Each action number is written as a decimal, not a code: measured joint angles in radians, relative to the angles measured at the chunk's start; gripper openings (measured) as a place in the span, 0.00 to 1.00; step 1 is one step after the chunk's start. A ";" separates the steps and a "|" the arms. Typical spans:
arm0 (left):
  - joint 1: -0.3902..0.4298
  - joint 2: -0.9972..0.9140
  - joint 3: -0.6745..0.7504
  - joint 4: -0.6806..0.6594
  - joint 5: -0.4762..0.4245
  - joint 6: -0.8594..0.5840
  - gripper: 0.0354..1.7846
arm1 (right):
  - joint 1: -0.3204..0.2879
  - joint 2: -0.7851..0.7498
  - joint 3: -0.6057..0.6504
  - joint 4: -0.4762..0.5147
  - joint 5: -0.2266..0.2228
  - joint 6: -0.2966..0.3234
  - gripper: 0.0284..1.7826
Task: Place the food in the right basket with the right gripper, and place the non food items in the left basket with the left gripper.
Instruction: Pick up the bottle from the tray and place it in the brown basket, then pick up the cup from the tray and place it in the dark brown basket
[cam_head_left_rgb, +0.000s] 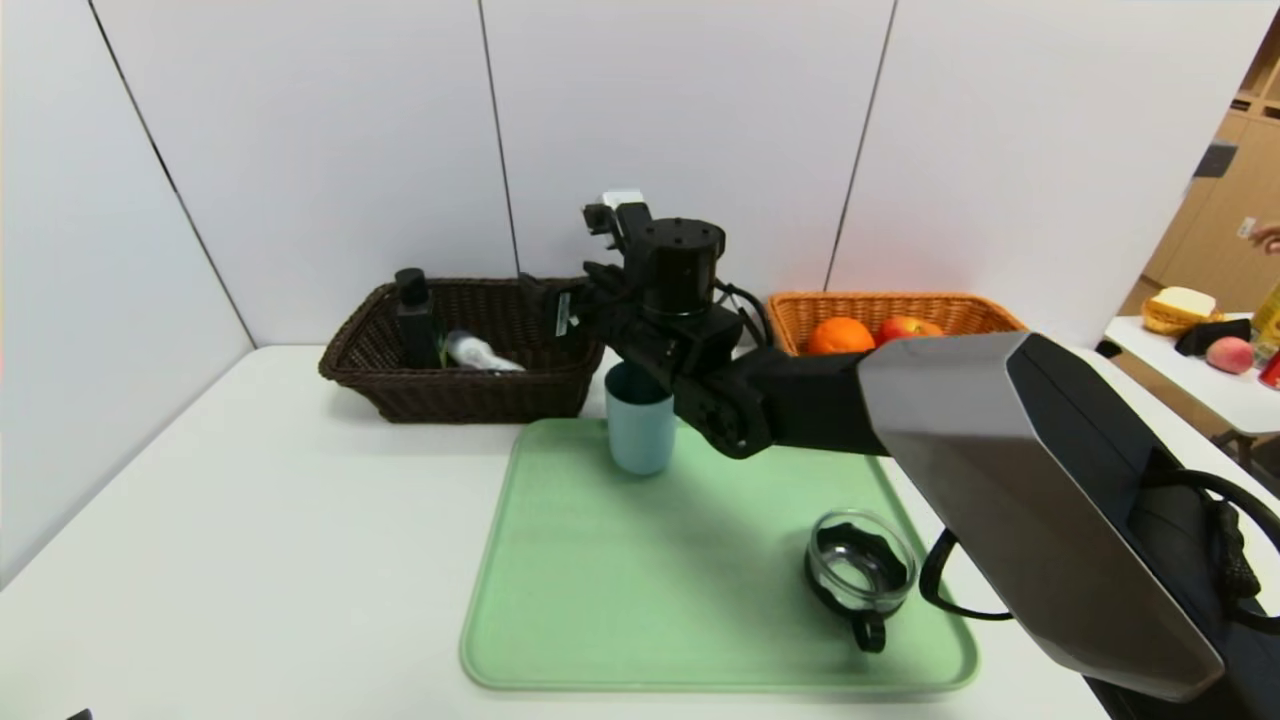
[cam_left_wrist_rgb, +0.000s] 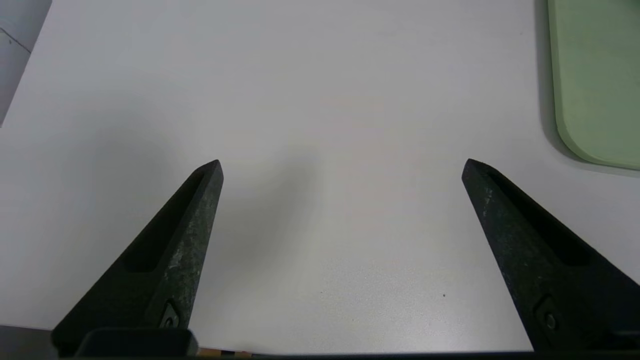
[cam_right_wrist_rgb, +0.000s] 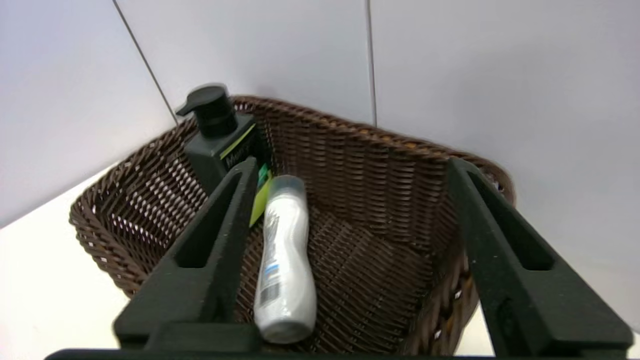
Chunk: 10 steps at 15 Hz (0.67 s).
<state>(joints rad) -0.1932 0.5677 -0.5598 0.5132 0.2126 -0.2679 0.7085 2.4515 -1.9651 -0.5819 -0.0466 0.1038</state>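
- Two wicker baskets stand at the back of our white table (cam_head_left_rgb: 250, 520), against the panelled wall: the dark brown basket (cam_head_left_rgb: 460, 390) on the left and the orange-tan basket (cam_head_left_rgb: 890, 308) on the right, both rectangular with flared, tightly woven sides.
- Our right gripper (cam_right_wrist_rgb: 350, 170) reaches across to the brown basket's near right rim; its two black tapered fingers stand well apart over the weave with nothing between them.
- Inside the brown basket we see the black bottle (cam_right_wrist_rgb: 220, 140), squarish with a pump top, upright in a far corner, and the small bottle (cam_right_wrist_rgb: 285, 255), smooth and rounded, lying on its side on the basket floor just beside it.
- Our left gripper (cam_left_wrist_rgb: 342, 165) hovers over bare table, its matte, scuffed wedge-shaped fingers spread wide and empty; a rounded corner of the tray shows at the edge of its wrist view.
- On the smooth pale green tray (cam_head_left_rgb: 600, 600), a rounded rectangle, the teal cup (cam_head_left_rgb: 640, 425) stands upright at the far edge, partly behind our right arm.
- At the tray's near right, the clear round dish (cam_head_left_rgb: 860, 575) sits with its wavy black insert and short handle.
- In the tan basket rest the round orange (cam_head_left_rgb: 840, 336) and the red apple (cam_head_left_rgb: 905, 328), side by side.
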 joint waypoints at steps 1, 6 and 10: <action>0.000 0.011 -0.016 -0.001 0.000 0.001 0.94 | -0.001 -0.014 0.000 0.002 -0.003 0.000 0.76; 0.000 0.211 -0.286 -0.072 -0.027 0.000 0.94 | -0.007 -0.172 0.002 0.109 -0.049 0.009 0.85; -0.009 0.480 -0.584 -0.106 -0.081 -0.003 0.94 | -0.061 -0.359 0.009 0.352 -0.088 -0.003 0.89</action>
<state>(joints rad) -0.2019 1.0481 -1.1438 0.4070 0.1317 -0.2706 0.6479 2.0926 -1.9566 -0.2302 -0.1347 0.1004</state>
